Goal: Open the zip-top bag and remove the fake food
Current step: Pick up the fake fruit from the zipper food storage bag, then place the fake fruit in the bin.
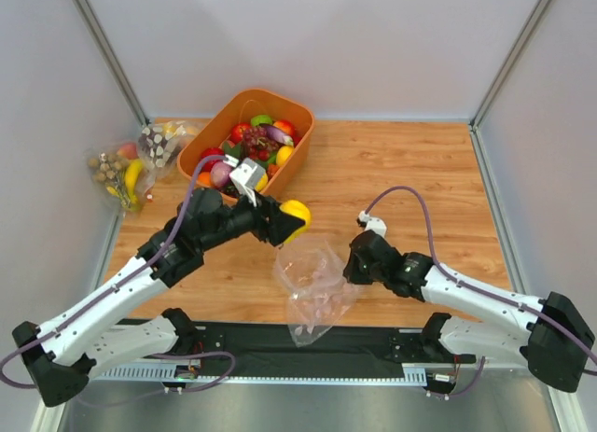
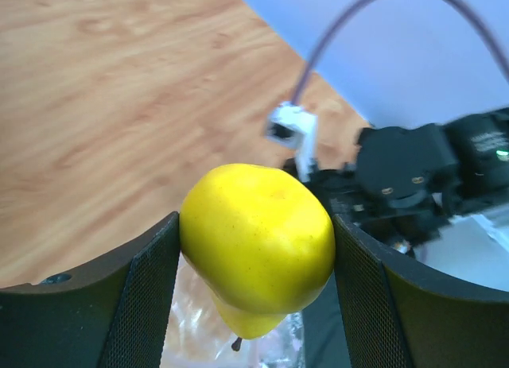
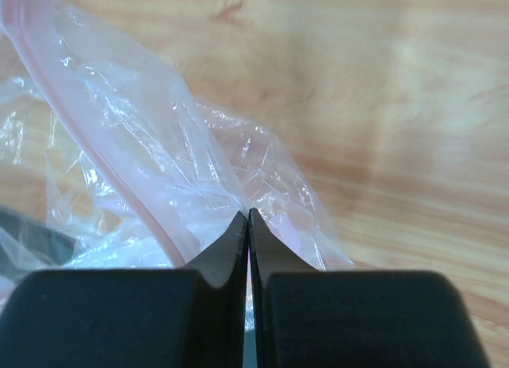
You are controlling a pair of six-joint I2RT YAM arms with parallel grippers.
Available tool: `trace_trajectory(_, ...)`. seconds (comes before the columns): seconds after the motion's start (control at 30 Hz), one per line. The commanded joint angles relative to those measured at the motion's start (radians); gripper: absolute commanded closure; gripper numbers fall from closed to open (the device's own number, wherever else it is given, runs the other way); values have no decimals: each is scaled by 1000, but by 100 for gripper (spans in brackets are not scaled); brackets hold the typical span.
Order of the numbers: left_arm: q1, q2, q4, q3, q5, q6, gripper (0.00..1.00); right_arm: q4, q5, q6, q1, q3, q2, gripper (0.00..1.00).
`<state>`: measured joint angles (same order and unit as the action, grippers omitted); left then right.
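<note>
Top external view: a yellow fruit gripped by the left arm, the bag pinched by the right.

The left fingers [image 1: 284, 223] are spread to the width of the yellow fruit [image 2: 256, 239] and clamp it from both sides, just over the top of the clear bag [image 1: 312, 287]. The right fingers [image 3: 241, 239] are pressed tight together, pinching a fold of the bag's film beside its pink zip strip. The bag hangs crumpled between the two arms, its lower end reaching the black strip at the near edge of the desk [image 1: 401, 171]. Behind the left arm an orange bin [image 1: 216, 119] holds mixed plastic fruit and vegetables – red, green, purple, yellow. Other clear bags [image 1: 126, 166] sit by the left wall.
</note>
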<state>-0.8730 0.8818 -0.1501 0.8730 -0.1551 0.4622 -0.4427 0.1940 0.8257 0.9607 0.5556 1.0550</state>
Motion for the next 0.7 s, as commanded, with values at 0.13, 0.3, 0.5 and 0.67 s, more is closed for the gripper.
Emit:
trace_trajectory(0.13,281,109,-256,268,-61,-146,62,-93,-73,-221,-270,115,-52,100)
trace_trajectory(0.3,500,233,-359,427,34,-109,62,-123,-97,-270,-393,132,-69,100)
trace_trajectory(0.5,548,406,-400,599,152,-149,61,-140,-117,-278,-428,119,-81,91)
trace_trajectory(0.67,574,538,-404,743,241,-184,60,-157,-162,-277,-428,101,-128,58)
